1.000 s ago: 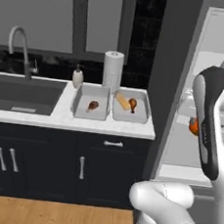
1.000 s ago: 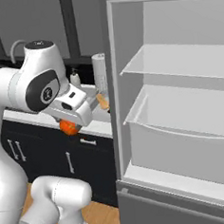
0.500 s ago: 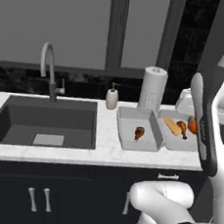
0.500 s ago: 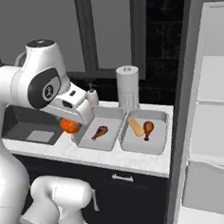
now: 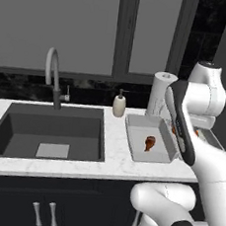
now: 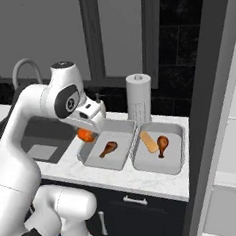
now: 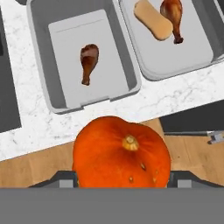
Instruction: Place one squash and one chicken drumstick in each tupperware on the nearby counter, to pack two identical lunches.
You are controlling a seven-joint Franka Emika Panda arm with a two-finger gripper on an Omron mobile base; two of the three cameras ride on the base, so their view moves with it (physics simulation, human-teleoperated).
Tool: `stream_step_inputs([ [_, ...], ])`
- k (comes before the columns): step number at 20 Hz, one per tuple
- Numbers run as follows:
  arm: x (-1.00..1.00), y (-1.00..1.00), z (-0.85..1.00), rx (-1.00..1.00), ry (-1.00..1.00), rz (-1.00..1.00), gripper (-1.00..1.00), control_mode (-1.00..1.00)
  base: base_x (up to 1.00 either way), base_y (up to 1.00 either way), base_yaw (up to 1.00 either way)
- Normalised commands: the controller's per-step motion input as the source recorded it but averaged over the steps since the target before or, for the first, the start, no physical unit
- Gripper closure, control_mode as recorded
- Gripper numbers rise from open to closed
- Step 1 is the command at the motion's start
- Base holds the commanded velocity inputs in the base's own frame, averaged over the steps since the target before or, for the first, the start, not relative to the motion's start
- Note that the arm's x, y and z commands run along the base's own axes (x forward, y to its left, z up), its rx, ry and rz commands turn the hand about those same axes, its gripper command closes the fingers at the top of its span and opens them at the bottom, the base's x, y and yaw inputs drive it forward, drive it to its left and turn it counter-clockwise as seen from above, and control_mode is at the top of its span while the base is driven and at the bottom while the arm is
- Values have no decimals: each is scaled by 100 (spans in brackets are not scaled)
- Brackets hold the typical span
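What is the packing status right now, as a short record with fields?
held item: orange squash in the gripper
gripper position: over the counter's front edge, near the left tub
left tub: one drumstick, no squash yet
right tub: tan squash and drumstick side by side
remaining: orange squash into the left tub

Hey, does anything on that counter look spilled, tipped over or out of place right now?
Nothing stands out. Both tupperware tubs sit level, each holding a drumstick; one also has the tan squash. The gripper holds the orange squash.
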Motion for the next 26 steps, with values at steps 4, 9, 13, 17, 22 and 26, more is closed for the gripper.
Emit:
stream_step_inputs([
  [4, 100, -22, -92, 0, -3, 0, 100, -100, 0, 0, 0],
  [9, 99, -12, -60, -2, -10, -1, 100, -100, 0, 0, 0],
  [13, 84, 0, -45, -2, -9, -3, 100, -100, 0, 0, 0],
  [17, 55, -12, -57, -1, -3, 0, 100, -100, 0, 0, 0],
  [22, 54, -35, -32, 0, 0, 0, 100, -100, 0, 0, 0],
  [26, 10, 0, -1, 0, 0, 0, 100, -100, 0, 0, 0],
])
